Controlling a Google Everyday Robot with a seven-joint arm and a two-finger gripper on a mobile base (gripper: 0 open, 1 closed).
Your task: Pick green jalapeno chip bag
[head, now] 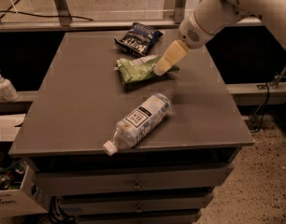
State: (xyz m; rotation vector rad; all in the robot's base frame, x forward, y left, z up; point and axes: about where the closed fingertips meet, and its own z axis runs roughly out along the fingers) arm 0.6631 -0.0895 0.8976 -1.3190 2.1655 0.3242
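The green jalapeno chip bag lies crinkled on the grey table, in the middle toward the back. My gripper comes down from the upper right on a white arm; its pale tip hangs over the bag's right end, very near or touching it. A dark blue chip bag lies just behind the green one. A clear plastic bottle with a white label lies on its side nearer the front, cap pointing to the front left.
The table is a drawer cabinet with its front edge near the bottle's cap. A white pump bottle stands on a ledge to the left. A metal rail runs behind the table. A box with clutter sits low at the left.
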